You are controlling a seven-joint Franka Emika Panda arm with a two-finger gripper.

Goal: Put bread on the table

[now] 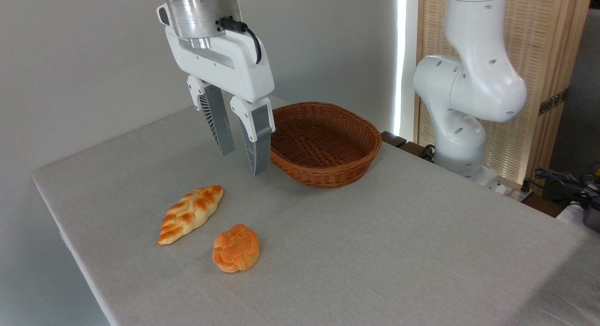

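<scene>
Since the bread [236, 247] already rests on the table [398, 251], just right of the braided loaf [191, 213] and apart from it, little appears left. Gripper [242, 161] hangs above, fingers apart, empty. Judgement: lift straight up, clear of both breads. Wicker basket [323, 145] behind holds nothing.

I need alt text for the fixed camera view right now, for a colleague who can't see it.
A small round orange-golden knotted bun lies on the light grey cloth-topped table beside a longer, paler braided loaf. The white arm's two-finger gripper hangs open and empty above them, in front of an empty brown wicker basket.
</scene>
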